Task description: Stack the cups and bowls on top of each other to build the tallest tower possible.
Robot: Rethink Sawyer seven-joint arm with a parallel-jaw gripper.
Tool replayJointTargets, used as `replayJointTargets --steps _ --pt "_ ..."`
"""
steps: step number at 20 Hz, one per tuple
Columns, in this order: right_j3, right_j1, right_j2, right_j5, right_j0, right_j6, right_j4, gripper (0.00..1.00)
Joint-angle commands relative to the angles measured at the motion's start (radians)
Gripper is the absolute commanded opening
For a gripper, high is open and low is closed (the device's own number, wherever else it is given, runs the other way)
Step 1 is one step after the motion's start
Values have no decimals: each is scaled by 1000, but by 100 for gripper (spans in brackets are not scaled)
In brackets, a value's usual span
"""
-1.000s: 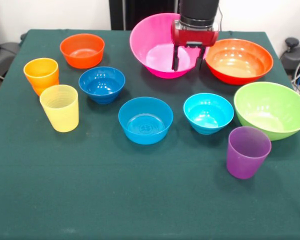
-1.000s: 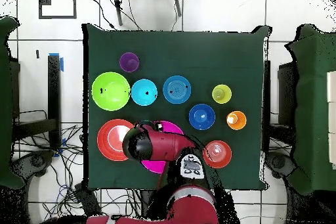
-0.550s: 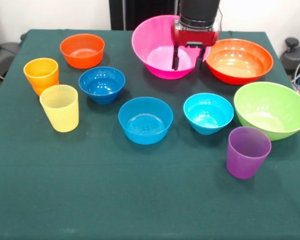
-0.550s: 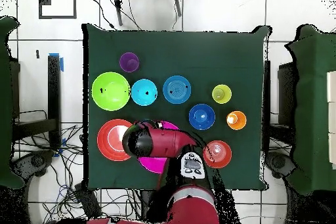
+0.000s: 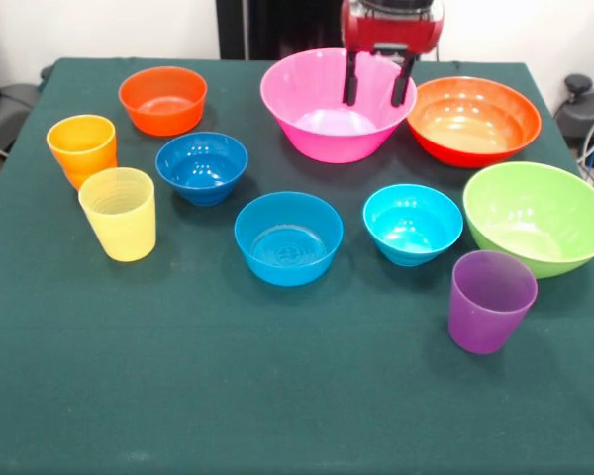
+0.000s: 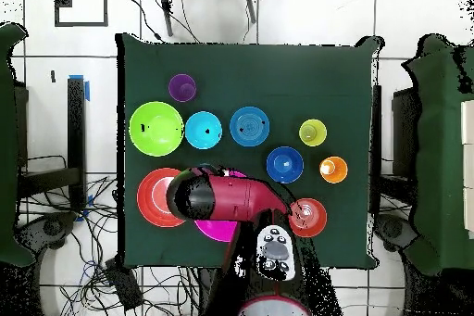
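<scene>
The claw (image 5: 377, 79) hangs open and empty above the pink bowl's (image 5: 322, 124) right side. All cups and bowls stand apart on the green surface (image 5: 277, 396), nothing stacked: the yellow cup (image 5: 119, 213) sits beside the orange cup (image 5: 82, 146), well apart from the mid-blue bowl (image 5: 288, 237).

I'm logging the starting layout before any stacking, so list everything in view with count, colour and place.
Front view places.
Cups: 3; orange and yellow at left, touching or nearly so; purple at near right.
Small bowls: 4; orange-red far left, dark blue left of centre, mid-blue centre, cyan right of centre.
Large bowls: 3; pink far centre, orange-red far right, lime green right.
Table: 1, dark green cloth.
Hand: 1, red and black, open, empty, above the pink bowl.
</scene>
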Motion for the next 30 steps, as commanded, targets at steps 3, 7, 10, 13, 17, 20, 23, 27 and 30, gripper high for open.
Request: replayJointTargets --steps 3,7,10,13,17,20,23,27,30 --pt "-2 -15 79 111 2 78 -14 100" --pt "-93 28 92 154 -10 49 -15 100" --pt "-165 86 97 164 -13 30 -22 100" --pt "-205 147 104 126 -19 27 -29 100" --pt "-238 223 102 45 -13 52 -32 100" --pt "-263 250 92 26 0 68 -32 100" --pt "-290 266 88 42 9 76 -24 100" --pt "-302 283 87 39 17 90 -15 100" --pt "-282 268 76 31 28 107 -13 100"
